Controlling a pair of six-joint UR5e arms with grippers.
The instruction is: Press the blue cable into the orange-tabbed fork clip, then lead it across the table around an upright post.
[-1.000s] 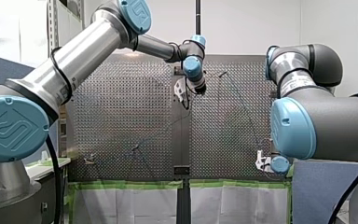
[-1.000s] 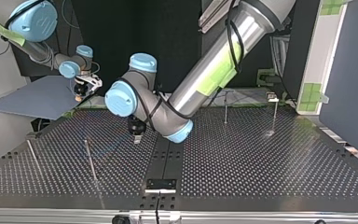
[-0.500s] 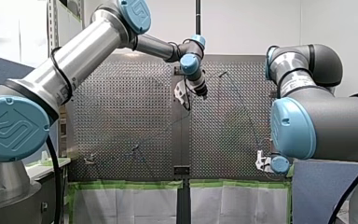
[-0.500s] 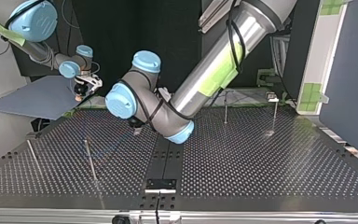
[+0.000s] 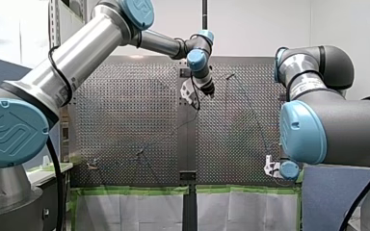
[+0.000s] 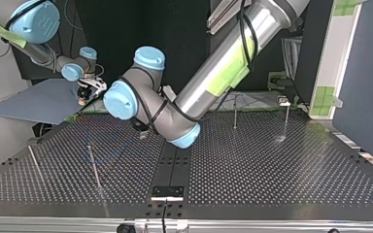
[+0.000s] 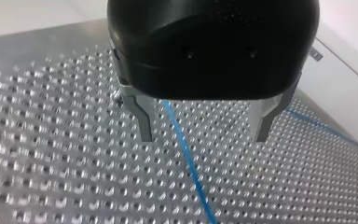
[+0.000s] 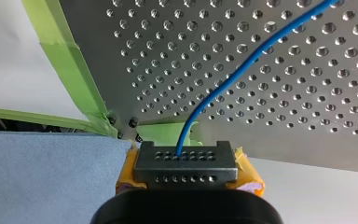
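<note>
Across the top view from its left: my right gripper hangs at about ten o'clock, just off the far corner of the perforated table and over a blue-grey sheet. In its wrist view the yellow pads stand apart, with a grey block between them. The cable comes out from between them and runs over the table, away from the green tape on the table's edge.

Next come an upright post at eight o'clock and a second upright post nearer seven.

My left gripper sits just left of the middle, high over the table. Its wrist view shows the metal fingers spread wide and gripping nothing. The cable lies on the table between them, nearer one finger and touching neither. Another stretch of cable runs along the table's edge beyond the other finger.

Toward three o'clock stand two more posts, one nearer the middle and one further right. Both are well apart from the grippers.
</note>
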